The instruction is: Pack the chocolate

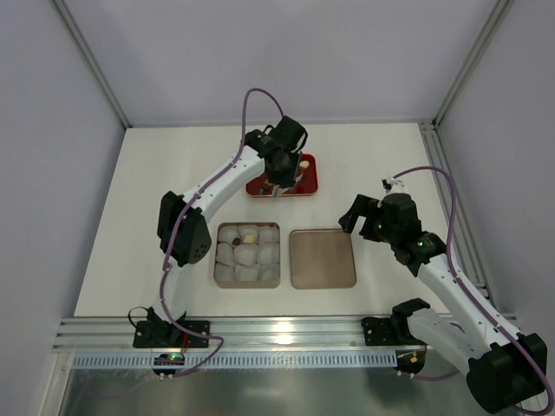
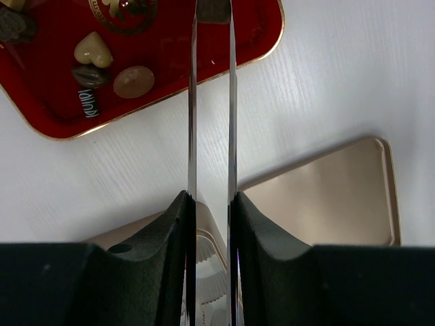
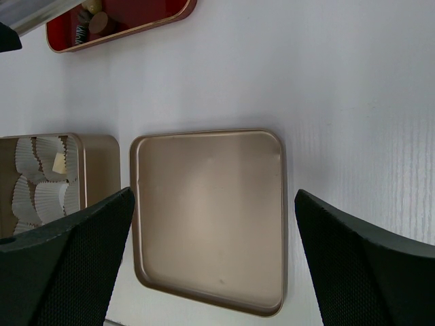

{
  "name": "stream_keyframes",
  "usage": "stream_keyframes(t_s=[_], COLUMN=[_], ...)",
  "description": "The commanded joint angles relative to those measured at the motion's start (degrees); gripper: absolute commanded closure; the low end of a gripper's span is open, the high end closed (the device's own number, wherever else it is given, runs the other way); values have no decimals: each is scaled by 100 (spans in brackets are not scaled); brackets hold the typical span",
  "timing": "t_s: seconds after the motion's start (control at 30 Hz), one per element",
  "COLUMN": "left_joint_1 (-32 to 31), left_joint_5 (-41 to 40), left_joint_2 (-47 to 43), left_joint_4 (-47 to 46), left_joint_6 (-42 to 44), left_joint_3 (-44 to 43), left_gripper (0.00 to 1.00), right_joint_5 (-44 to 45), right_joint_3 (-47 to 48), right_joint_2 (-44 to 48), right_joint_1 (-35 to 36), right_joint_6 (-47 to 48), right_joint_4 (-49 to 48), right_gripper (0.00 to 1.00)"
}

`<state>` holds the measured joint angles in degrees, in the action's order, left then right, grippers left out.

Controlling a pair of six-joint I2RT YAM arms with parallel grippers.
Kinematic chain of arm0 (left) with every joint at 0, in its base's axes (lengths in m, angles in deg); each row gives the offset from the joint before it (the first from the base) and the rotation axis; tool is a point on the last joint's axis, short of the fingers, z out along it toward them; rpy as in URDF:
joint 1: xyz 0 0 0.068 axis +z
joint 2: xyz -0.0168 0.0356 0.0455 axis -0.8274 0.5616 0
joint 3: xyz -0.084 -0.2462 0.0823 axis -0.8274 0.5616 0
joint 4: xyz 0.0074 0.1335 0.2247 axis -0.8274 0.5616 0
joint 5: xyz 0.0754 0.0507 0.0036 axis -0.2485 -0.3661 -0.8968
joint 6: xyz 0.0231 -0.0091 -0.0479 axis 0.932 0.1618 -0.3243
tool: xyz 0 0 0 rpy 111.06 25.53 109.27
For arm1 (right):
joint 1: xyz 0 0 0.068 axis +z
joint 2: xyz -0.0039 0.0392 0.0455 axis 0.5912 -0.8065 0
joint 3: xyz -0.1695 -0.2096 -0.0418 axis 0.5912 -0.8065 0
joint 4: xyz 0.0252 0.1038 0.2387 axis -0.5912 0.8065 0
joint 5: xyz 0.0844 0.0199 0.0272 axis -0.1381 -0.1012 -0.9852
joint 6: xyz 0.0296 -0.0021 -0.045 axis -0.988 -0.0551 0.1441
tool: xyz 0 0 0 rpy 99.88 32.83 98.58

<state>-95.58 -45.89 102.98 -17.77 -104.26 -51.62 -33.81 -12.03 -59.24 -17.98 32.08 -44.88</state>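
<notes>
The left gripper [image 2: 212, 8] stands over the red tray [image 2: 170, 47] at the far side of the table [image 2: 340, 81]. Its long thin blades are drawn narrow. A grey-brown chocolate piece [image 2: 213, 12] sits between their tips and appears to touch both, so it is judged to be gripped. It cannot be told whether the piece is already clear of the tray floor. The other chocolates [image 2: 134, 80], among them a cream heart, a tan round and dark pieces, lie loose in the tray to one side of the blades. The coming move turns on one relation: the tin [image 1: 247, 283] lies on the near side of the tray, back along the blades toward the arm's own base, with bare table between the two. Its paper cups [image 3: 41, 197] face up, and two in the far row already hold pieces. The carry therefore runs straight back toward the base to an unfilled cup. The left arm is the nearer to both tray and tin. The right gripper [image 3: 214, 197] hovers above the tin's lid [image 3: 211, 272] beside the tin, jaws wide and holding nothing.
</notes>
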Motion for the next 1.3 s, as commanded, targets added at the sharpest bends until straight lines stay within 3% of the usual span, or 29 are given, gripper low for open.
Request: stream_keyframes(t_s=[0.0,0.37,0.97,1.27], left_joint_1=[-33,-33,-42,-130], left_joint_5=[-93,13,250,522], left_joint_2=[-275,-1013,-4307,-4916], left_joint_4=[100,232,416,346], left_joint_6=[110,13,-356,-540], left_joint_3=[-264,175,3163,4147], left_gripper=[74,75,73,73], right_joint_5=[88,71,88,88], right_joint_3=[106,80,27,-43], right_joint_2=[12,-128,-665,-674], right_joint_1=[-7,-7,-7,-7], right_joint_6=[45,18,-52,-114], right_joint_4=[-194,-378,-791,-791], right_gripper=[0,0,0,0])
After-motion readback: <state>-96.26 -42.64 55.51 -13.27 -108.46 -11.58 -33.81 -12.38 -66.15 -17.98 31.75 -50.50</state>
